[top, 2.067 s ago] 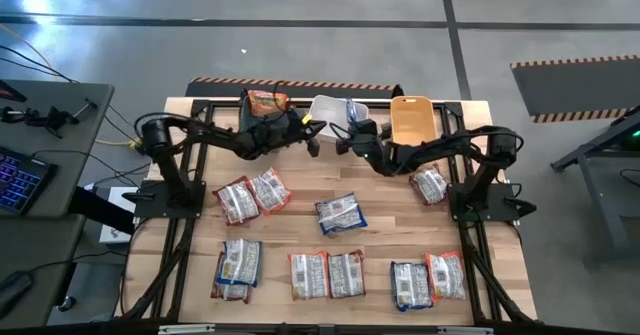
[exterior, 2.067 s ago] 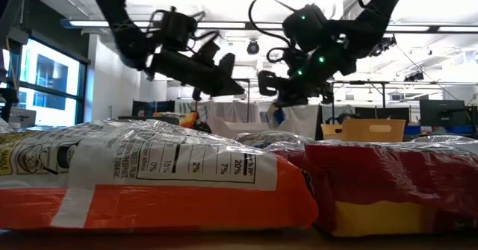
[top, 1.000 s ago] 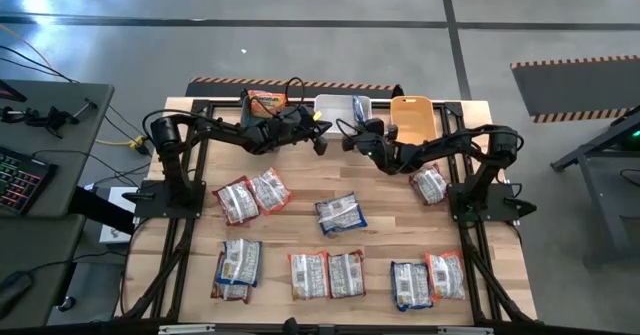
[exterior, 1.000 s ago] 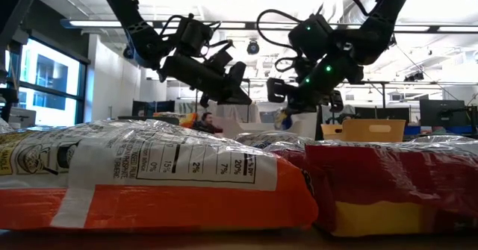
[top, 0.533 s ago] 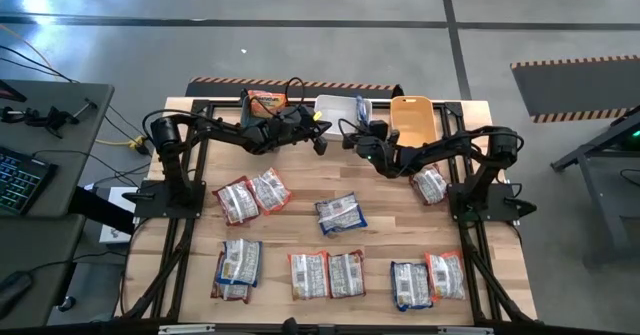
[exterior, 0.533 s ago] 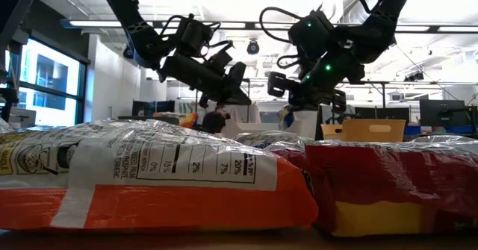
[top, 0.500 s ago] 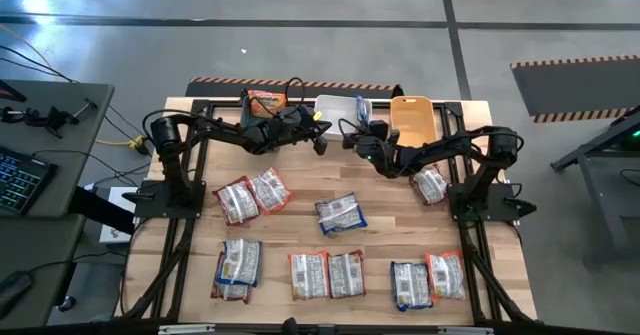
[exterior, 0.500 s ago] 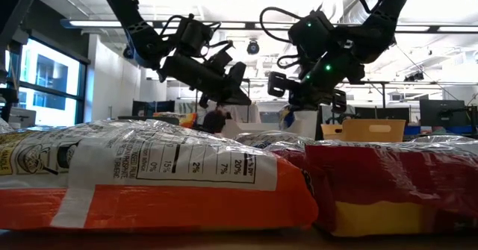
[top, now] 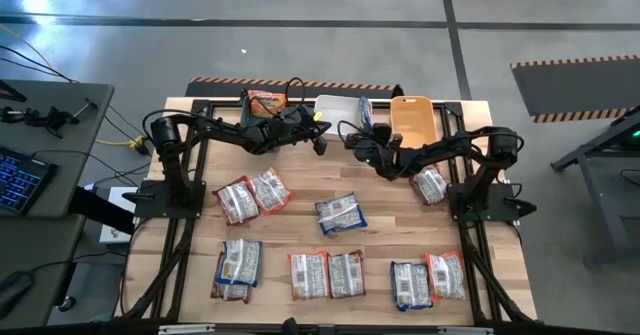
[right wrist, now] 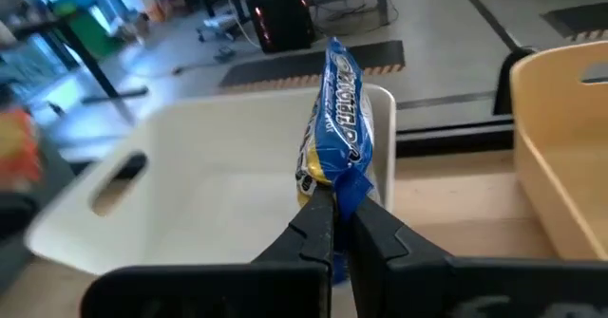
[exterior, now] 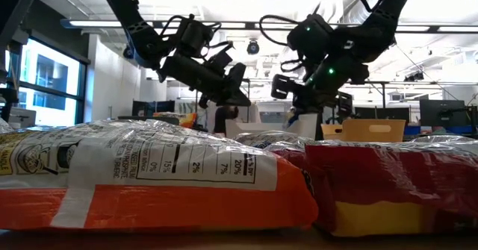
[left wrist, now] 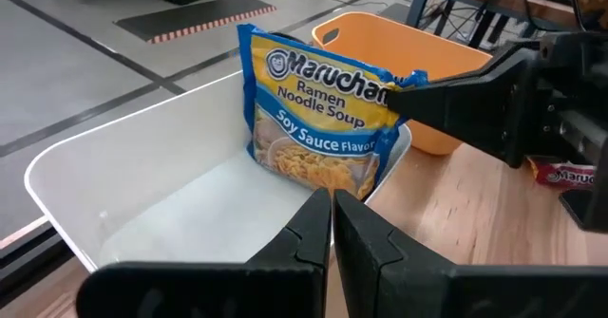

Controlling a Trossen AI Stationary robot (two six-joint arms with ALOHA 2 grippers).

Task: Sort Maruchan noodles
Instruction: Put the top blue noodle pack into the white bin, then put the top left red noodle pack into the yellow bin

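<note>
A blue Maruchan noodles packet stands upright in the white bin at the table's far edge, with my right gripper shut on it. My left gripper is shut on nothing and hovers at the white bin's near rim, pointing at the packet. An orange packet lies in the teal bin at the far left. Several more packets lie flat on the table. My right gripper pinches the blue packet's side edge between its two fingers, coming nearly level from the table's right. The packet stands on edge, its lower end down inside the white bin. Whether that end touches the bin's floor I cannot tell.
The orange bin stands right of the white bin. Packets lie in pairs at the left, near the front edge and at the near right. One lies by the right arm.
My right gripper has rolled at the wrist while staying over the white bin. The blue packet has turned with it and now stands more on edge. My left gripper has moved slightly.
</note>
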